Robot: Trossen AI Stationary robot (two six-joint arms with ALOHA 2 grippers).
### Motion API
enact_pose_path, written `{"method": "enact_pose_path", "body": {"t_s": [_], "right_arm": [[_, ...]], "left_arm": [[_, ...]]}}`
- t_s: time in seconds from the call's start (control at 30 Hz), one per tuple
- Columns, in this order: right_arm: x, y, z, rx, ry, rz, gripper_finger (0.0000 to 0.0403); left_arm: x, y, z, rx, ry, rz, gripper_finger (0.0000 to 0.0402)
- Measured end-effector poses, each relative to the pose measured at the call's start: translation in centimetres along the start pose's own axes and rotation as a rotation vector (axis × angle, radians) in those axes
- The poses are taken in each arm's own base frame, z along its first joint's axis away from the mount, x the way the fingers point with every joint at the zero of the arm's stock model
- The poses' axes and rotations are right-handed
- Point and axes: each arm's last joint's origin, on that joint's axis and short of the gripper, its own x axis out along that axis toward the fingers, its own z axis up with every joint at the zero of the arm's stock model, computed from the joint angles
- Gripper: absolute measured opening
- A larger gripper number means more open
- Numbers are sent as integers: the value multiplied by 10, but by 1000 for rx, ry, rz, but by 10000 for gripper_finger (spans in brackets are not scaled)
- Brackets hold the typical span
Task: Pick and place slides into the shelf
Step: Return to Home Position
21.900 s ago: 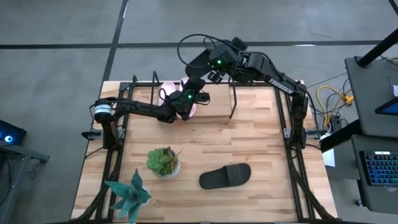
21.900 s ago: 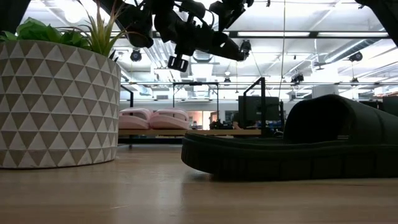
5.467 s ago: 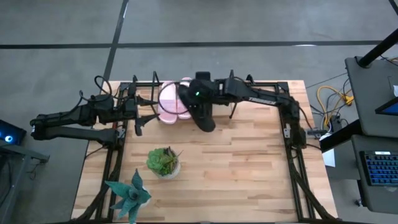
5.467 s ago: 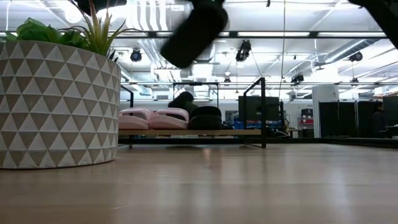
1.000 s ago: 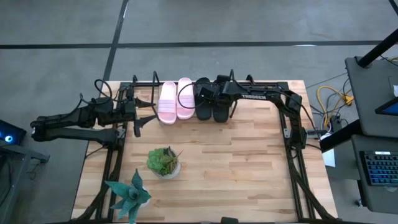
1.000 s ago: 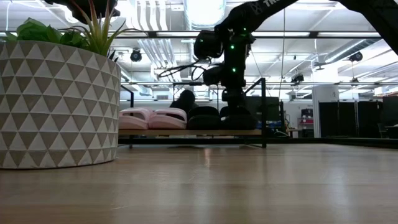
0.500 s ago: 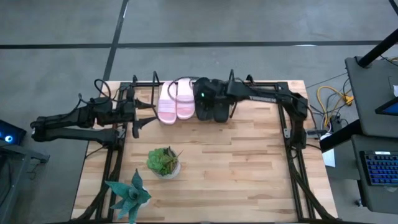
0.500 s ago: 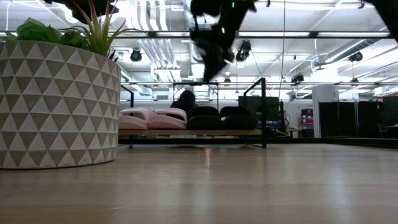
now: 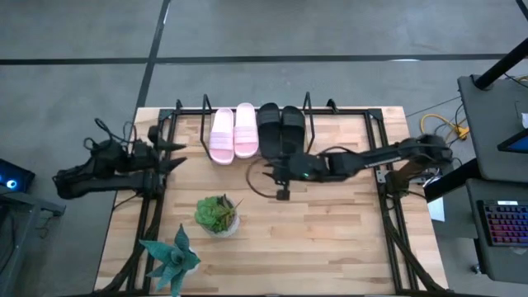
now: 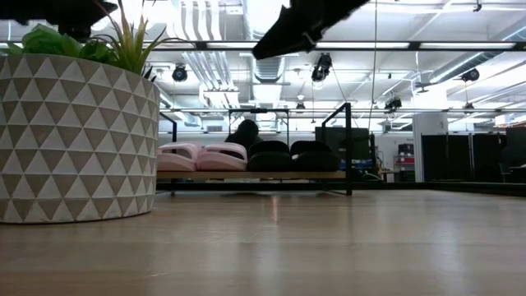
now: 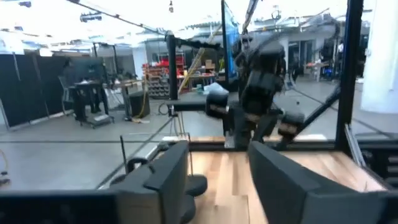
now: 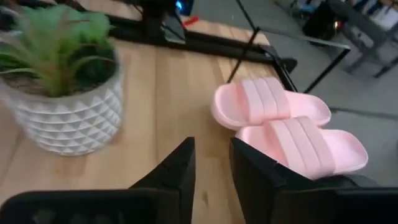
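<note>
So the right arm just backed off. Half a second ago the right gripper (image 9: 279, 171) was hovering over the black pair, and now it's swung out to the near side of the rack, hanging over the middle of the pale wooden plank table (image 9: 330, 239). Its fingers are a narrow gap apart with nothing between them. The left gripper (image 9: 175, 155) has slid a touch further out too, sitting at the far left edge of the table with fingers partly open and also empty.

Twenty-odd seconds back there was still a black sandal lying near the front of the table. That spot is bare wood now, so I'd call the sorting done. What's left looks like both arms just heading back to rest.

Head count, for anyone keeping score:
- Four slides, all on the low black wire-frame shelf (image 9: 307, 101) along the far edge.
- The two pale pink open-toe slide sandals (image 9: 223, 134) are on the left and the two black slide sandals (image 9: 270, 128) on the right, packed side by side in one row.
- One shelf.
- Two plants near left: a green succulent in a white triangle-patterned pot (image 9: 218, 214) and a spiky teal plant (image 9: 172, 257) nearer the front corner.
- Two arms.
</note>
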Motion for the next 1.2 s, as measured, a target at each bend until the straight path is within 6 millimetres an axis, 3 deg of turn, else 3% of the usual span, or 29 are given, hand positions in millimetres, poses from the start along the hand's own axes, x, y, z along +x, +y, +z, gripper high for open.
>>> {"method": "enact_pose_path", "body": {"t_s": [0.17, 0.3, 0.73, 0.9, 1.2], "right_arm": [[-10, 5, -25, 45, -92, 0, 75], [-12, 5, -37, 76, -143, -8, 70], [-9, 11, -48, 161, -120, 12, 69], [-11, 16, -47, 151, -125, 25, 69], [-11, 17, -49, 145, -119, 29, 68]], "left_arm": [[-6, -1, -14, 34, -82, 7, 77], [0, -3, -28, 74, -35, -8, 11], [17, -10, -78, 75, 18, -81, 10], [20, -14, -90, 26, 24, -118, 10], [19, -25, -93, -19, 20, -231, 11]]}}
